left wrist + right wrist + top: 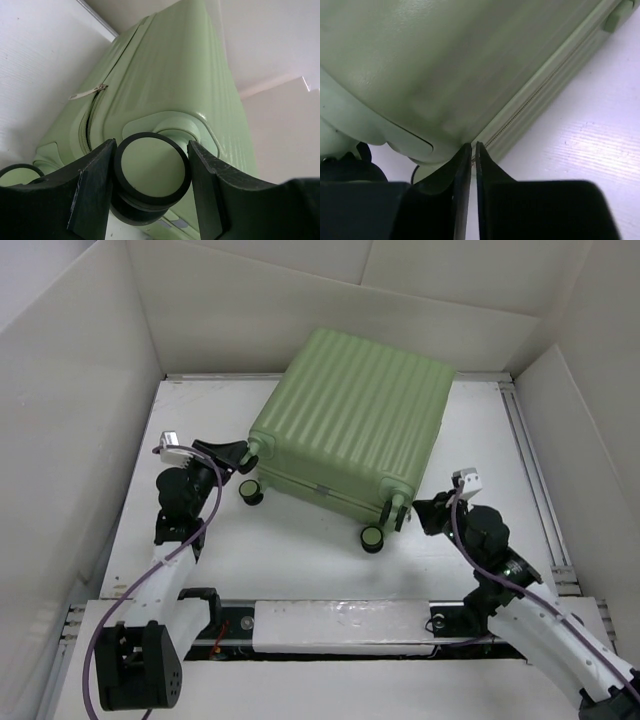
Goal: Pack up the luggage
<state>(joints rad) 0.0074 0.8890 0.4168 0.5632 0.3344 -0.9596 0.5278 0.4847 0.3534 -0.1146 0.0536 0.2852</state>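
The luggage (350, 420), a large pale green hard-shell suitcase with a ribbed, faintly glossy shell, lies flat and closed on the white tabletop (300, 560), turned at an angle, its wheeled end towards the arms. No lining shows, and the zipped seam (530, 107) runs unbroken along the side, so the work looks to be at closing or fastening, not loading. At the near-left corner the left pincer (243, 452) is clamped on a round black-rimmed wheel with a pale green hub (152, 167), which fills the space between its flat black fingers (92, 190); this most likely braces the case so that it cannot slide. A pale zipper pull tab (87, 92) lies against the seam beyond that wheel. At the near-right corner the right pincer (473, 147) is nearly closed, a thin slit between its fingers, tips at the seam; nothing shows between them.
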